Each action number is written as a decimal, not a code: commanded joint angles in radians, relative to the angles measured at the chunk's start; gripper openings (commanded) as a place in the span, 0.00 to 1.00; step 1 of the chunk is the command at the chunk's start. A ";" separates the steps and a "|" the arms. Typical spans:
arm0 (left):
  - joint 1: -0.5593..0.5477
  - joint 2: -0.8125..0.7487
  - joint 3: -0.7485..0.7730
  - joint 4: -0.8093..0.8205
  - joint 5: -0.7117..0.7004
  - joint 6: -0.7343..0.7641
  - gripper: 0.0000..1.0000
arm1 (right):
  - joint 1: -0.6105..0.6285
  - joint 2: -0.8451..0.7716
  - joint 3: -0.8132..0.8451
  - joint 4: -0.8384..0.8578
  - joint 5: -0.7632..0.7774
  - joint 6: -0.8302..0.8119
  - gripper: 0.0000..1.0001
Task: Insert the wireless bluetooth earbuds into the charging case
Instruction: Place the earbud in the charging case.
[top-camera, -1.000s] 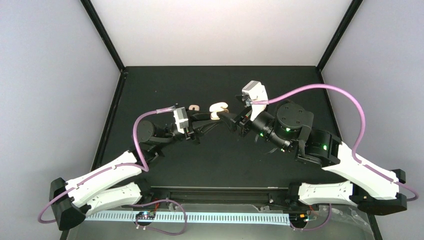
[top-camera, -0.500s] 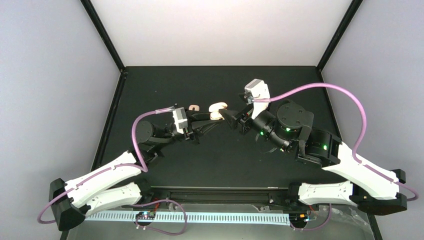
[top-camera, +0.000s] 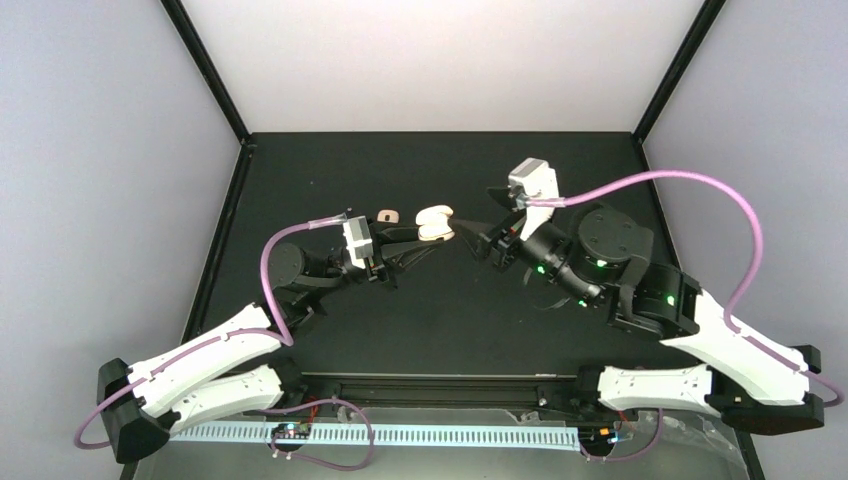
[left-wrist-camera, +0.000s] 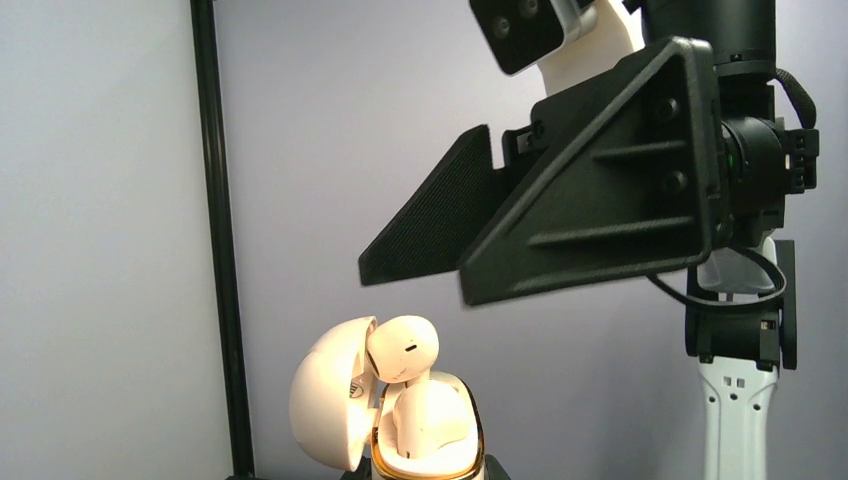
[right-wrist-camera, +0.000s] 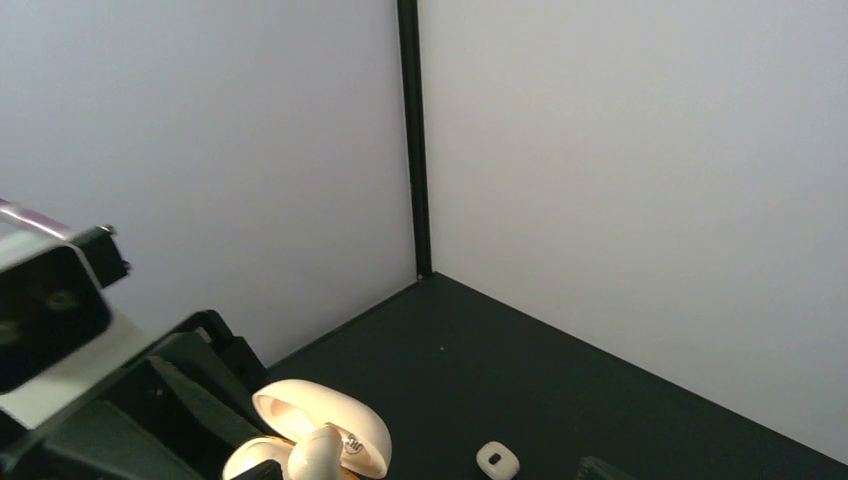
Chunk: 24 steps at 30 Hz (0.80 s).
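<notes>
My left gripper (top-camera: 428, 238) is shut on the open cream charging case (top-camera: 436, 221) and holds it above the table. In the left wrist view the case (left-wrist-camera: 428, 440) has its lid (left-wrist-camera: 328, 405) swung open to the left. One white earbud (left-wrist-camera: 432, 412) sits in the case. A second earbud (left-wrist-camera: 404, 348) stands tilted above it, stem down in the case. My right gripper (top-camera: 468, 235) is open and empty, just right of the case; its black fingers (left-wrist-camera: 590, 200) hang above the case. In the right wrist view the case (right-wrist-camera: 325, 425) lies at the bottom left.
A small white rounded object (top-camera: 388, 215) lies on the black table left of the case, but right of it in the right wrist view (right-wrist-camera: 496, 458). Grey walls and black corner posts (right-wrist-camera: 412, 140) enclose the table.
My right arm has drawn back to the right, away from the case. The case stays in my left gripper, which has barely moved.
</notes>
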 joint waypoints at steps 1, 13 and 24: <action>-0.009 -0.020 0.001 0.023 -0.001 0.009 0.02 | 0.003 -0.043 0.004 0.031 -0.026 0.016 0.76; -0.009 -0.027 -0.008 0.040 0.034 0.000 0.02 | 0.002 0.029 0.072 -0.082 0.066 -0.003 0.76; -0.009 -0.036 -0.014 0.049 0.045 0.006 0.02 | 0.003 0.020 0.073 -0.077 0.048 -0.007 0.76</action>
